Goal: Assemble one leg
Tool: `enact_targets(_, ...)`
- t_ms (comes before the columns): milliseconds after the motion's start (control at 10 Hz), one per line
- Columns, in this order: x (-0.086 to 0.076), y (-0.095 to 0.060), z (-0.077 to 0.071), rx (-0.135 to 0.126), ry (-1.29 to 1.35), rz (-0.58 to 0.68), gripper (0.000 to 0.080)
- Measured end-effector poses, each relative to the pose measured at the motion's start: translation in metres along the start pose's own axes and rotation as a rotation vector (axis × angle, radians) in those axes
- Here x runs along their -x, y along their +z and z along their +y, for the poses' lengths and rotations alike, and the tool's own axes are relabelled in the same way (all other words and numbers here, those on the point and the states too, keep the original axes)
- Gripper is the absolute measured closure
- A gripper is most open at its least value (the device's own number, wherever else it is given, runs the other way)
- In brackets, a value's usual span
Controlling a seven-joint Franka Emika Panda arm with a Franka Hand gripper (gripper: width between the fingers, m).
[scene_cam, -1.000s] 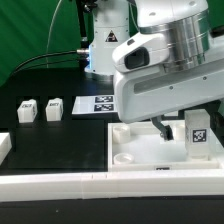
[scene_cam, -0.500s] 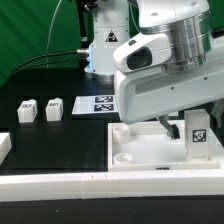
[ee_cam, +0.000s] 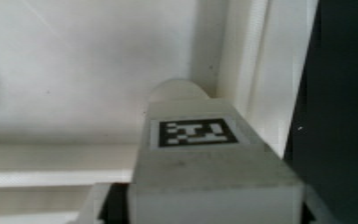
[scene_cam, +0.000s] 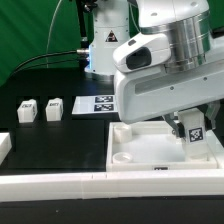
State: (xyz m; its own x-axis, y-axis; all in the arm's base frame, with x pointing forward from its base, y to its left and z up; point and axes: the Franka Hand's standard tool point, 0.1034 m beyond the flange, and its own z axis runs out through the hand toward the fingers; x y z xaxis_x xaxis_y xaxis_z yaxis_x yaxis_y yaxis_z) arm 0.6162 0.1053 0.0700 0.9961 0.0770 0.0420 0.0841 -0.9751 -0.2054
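Three legs, one at the tray (scene_cam: 112, 150) corner
Jaws clamp held leg (scene_cam: 196, 137); second leg (scene_cam: 27, 110) and third leg (scene_cam: 53, 107) on worktop (scene_cam: 62, 145)

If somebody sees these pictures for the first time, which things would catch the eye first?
The big white arm fills the exterior view's right. Its gripper holds a tagged leg at the tray corner on that side. Two more legs lie on the dark table at the exterior view's left, next to the marker board.
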Motion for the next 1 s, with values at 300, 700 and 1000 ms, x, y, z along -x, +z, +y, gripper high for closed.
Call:
enact_targets(300,0.0001,0.0005,-0.0005,-0.007,0.206,0.000,0.0506)
enact_targets(700,-0.0001,0.0015,0.0009,-0.008,0.737,0.003,0.0505)
enact_targets(1000,0.0002,0.0022,0.0005,-0.002,1.101,0.004,0.0505)
